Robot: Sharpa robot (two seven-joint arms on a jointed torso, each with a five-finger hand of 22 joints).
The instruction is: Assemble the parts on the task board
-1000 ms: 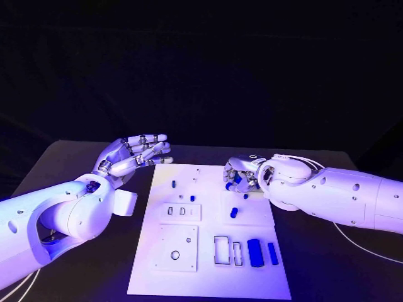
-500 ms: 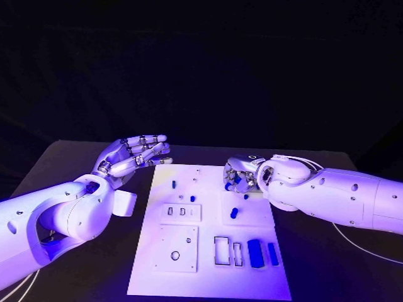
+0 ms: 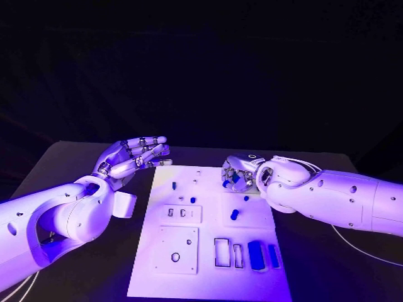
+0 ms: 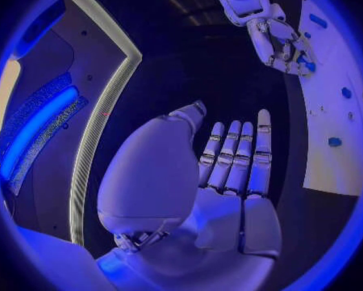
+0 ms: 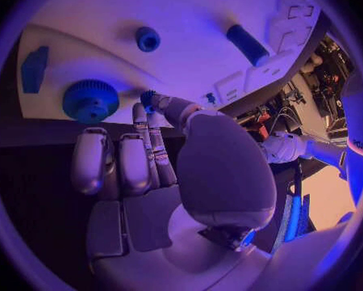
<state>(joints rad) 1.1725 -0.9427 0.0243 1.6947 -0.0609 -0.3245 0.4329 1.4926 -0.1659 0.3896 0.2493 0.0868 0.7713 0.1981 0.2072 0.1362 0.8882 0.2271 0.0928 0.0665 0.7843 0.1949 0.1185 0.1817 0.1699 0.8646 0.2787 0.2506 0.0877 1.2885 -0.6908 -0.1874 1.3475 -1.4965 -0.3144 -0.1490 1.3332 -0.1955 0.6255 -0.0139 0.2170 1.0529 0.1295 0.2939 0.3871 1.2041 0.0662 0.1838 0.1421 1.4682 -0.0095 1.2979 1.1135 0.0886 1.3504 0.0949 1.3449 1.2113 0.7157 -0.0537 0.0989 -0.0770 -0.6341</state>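
The right hand (image 3: 238, 175) hangs over the far right part of the white board (image 3: 156, 277), its fingers curled down; in the right wrist view its fingertips (image 5: 152, 100) pinch a small blue part (image 5: 146, 96) just above the board's surface. Close beside that hand, a blue toothed wheel (image 5: 90, 100) and a small blue round knob (image 5: 148, 39) sit on the board, and a dark blue cylinder (image 5: 247, 44) lies a little further off. The left hand (image 3: 131, 157) hovers beside the board's far left corner, palm turned toward the robot, fingers apart and holding nothing (they lie nearly straight in the left wrist view).

The board lies in the middle of the black table (image 3: 56, 163), against a dark background. It is a flat white plate with rectangular cut-outs; two blue blocks (image 3: 255, 253) stand in slots near its near right corner.
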